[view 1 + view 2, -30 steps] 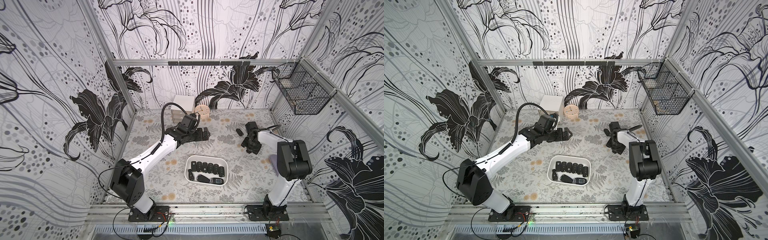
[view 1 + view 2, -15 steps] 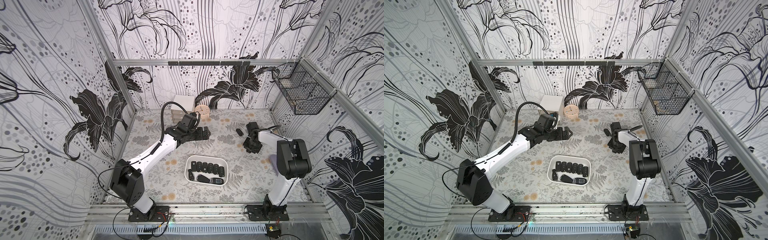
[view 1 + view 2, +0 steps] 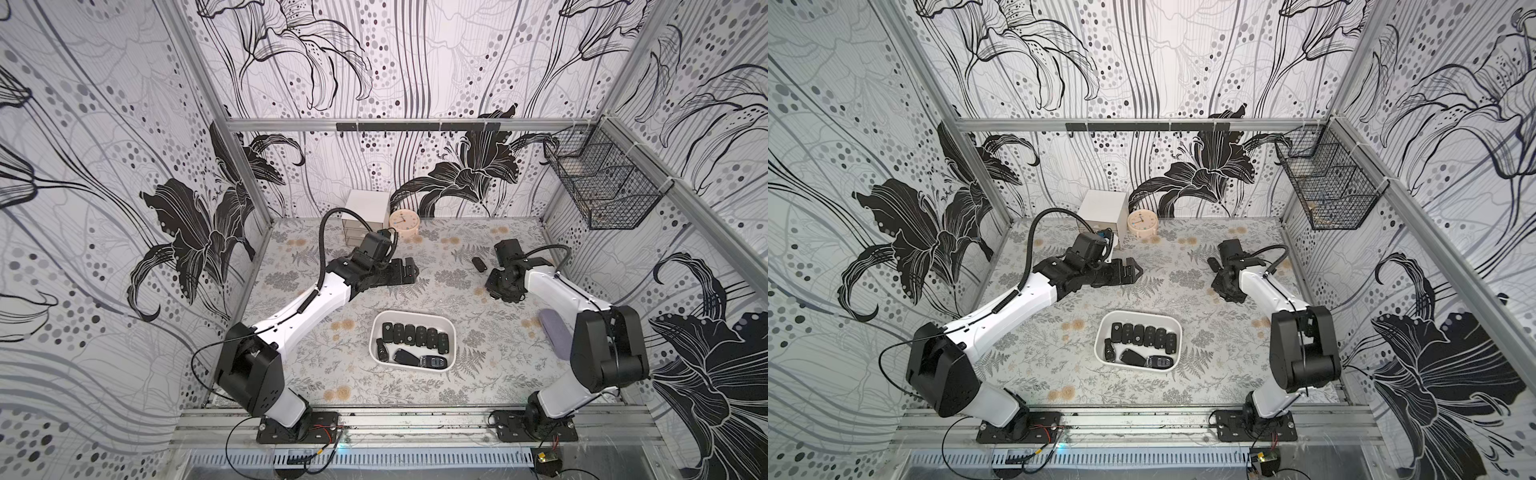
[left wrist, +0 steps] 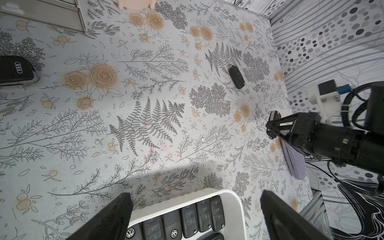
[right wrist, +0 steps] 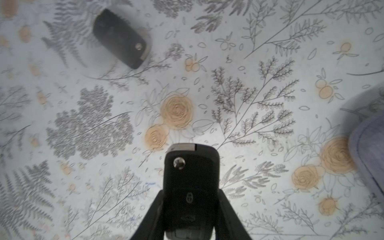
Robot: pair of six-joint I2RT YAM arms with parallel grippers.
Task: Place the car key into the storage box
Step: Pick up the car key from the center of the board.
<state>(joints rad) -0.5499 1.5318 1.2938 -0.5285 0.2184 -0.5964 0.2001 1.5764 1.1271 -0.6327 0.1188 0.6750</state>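
- Our right hand (image 5: 191, 195) is clamped on the car key (image 5: 191, 176), squeezing both long sides, and the key's silver-capped end pokes out ahead.
- Hand and key sit beyond the storage box (image 3: 415, 316), off its far right corner and well apart from it. We cannot tell whether the key touches the worktop (image 3: 316, 365).
- A second key (image 3: 478, 264) lies flat farther from the box, just beside the right hand.
- Our left hand (image 4: 195, 193) hangs wide open and empty, past the box's far edge.
- Inside the box, black fobs (image 3: 415, 334) line up in a row.
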